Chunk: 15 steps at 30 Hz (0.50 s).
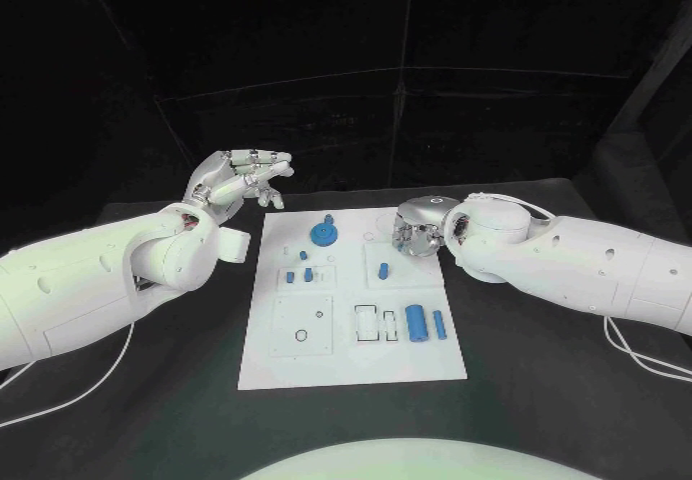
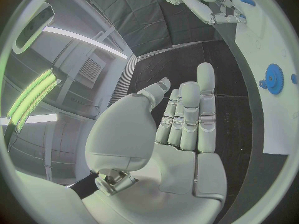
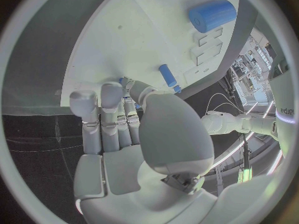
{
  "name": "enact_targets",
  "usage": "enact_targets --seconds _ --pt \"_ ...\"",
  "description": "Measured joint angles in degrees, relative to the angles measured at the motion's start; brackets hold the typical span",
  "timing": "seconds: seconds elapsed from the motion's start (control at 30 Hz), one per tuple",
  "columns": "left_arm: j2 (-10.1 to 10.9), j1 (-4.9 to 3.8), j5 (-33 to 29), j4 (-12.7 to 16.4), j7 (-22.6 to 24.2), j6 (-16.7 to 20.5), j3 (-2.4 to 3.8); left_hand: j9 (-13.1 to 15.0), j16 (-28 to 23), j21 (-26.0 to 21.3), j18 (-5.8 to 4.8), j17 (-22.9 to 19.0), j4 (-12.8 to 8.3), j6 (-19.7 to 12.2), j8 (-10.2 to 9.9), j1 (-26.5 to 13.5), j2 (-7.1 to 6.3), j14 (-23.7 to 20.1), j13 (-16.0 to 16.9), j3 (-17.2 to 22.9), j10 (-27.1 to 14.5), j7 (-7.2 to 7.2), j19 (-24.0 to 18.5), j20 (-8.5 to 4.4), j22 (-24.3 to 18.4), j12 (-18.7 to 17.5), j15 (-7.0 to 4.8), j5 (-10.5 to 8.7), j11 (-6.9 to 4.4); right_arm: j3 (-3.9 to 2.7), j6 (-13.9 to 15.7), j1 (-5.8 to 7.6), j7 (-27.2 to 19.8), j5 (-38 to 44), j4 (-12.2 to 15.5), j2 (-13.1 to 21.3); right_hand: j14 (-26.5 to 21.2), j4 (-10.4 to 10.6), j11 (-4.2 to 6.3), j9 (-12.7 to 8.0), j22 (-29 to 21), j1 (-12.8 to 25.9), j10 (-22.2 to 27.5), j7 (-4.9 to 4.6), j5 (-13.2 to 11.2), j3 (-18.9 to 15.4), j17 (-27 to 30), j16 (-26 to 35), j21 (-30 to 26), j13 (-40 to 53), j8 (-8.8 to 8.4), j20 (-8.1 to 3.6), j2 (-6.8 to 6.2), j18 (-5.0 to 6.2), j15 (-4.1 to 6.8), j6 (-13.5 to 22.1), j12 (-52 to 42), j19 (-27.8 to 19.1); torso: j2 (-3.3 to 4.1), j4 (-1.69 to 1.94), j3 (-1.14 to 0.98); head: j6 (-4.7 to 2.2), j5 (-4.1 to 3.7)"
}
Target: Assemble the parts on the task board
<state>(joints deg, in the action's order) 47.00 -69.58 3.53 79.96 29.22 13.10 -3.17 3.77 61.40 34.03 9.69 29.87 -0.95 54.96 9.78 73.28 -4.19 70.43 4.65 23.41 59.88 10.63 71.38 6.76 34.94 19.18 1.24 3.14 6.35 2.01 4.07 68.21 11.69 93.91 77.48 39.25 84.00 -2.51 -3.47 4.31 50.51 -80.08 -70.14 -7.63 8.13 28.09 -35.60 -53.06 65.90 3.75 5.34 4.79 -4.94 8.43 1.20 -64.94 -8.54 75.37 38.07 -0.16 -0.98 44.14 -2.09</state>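
Item: task board (image 1: 281,360), a white plate in the centre of the head view, roughly square, on a black table (image 1: 130,420).

Parts on it: a blue gear-shaped disc (image 1: 326,234) near the board's upper edge; small blue pieces (image 1: 299,273) left of centre; one small piece (image 1: 385,269) right of centre; a blue cylinder (image 1: 418,322) and a thinner blue peg (image 1: 440,323) at lower right, both lying with long axes up the frame, side by side and apart.

Right hand (image 1: 418,228): over the board's upper right corner, palm down, fingers pointing at the plate. In the right wrist view its fingertips (image 3: 127,82) reach down beside a small blue piece (image 3: 167,75); whether they grip anything cannot be told. This hand is the nearer one; the small piece right of centre lies just below it in the head view.

Left hand (image 1: 240,178): raised off the board's upper left corner, over the table, fingers loosely apart, holding nothing. The disc lies to its right.

Surface: flat, matt white plate with shallow outlined recesses (image 1: 372,322).

Room: dark curtained backdrop.
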Motion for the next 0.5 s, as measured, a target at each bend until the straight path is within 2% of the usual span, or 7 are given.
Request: enact_targets --seconds 0.23,0.5 --pt "-0.04 0.00 -0.01 -0.01 -0.23 0.28 0.00 0.00 0.00 -0.08 -0.01 -0.18 -0.16 -0.52 0.00 0.00 0.00 -0.30 0.00 -0.16 -1.03 0.52 -0.20 0.20 -0.17 0.24 0.30 0.00 0.40 0.03 0.57 -0.19 0.73 1.10 0.23 -0.11 -0.05 -1.25 -0.02 0.01 0.99 -0.16 -0.39 -0.13 -0.94 2.05 -0.56 -0.82 0.83 -0.01 0.14 0.00 0.15 0.00 0.05 -0.32 0.10 0.00 -0.08 -0.03 0.05 -0.13 0.00" --pt "-0.21 0.00 -0.02 -0.06 -0.50 0.34 0.00 0.00 0.00 -0.29 0.00 -0.37 -0.09 -0.92 0.00 0.00 0.00 -0.51 0.00 -0.41 -1.44 0.51 -0.20 0.20 -0.23 0.41 0.51 0.00 0.40 0.00 1.91 -0.27 1.40 1.93 2.12 1.19 -0.05 -1.47 -0.02 -0.03 1.36 -0.16 -0.39 -0.32 -1.28 2.59 -0.82 -1.36 1.10 -0.04 0.13 0.00 0.15 0.01 0.05 -0.51 0.13 0.00 -0.12 -0.03 0.03 -0.35 0.09"
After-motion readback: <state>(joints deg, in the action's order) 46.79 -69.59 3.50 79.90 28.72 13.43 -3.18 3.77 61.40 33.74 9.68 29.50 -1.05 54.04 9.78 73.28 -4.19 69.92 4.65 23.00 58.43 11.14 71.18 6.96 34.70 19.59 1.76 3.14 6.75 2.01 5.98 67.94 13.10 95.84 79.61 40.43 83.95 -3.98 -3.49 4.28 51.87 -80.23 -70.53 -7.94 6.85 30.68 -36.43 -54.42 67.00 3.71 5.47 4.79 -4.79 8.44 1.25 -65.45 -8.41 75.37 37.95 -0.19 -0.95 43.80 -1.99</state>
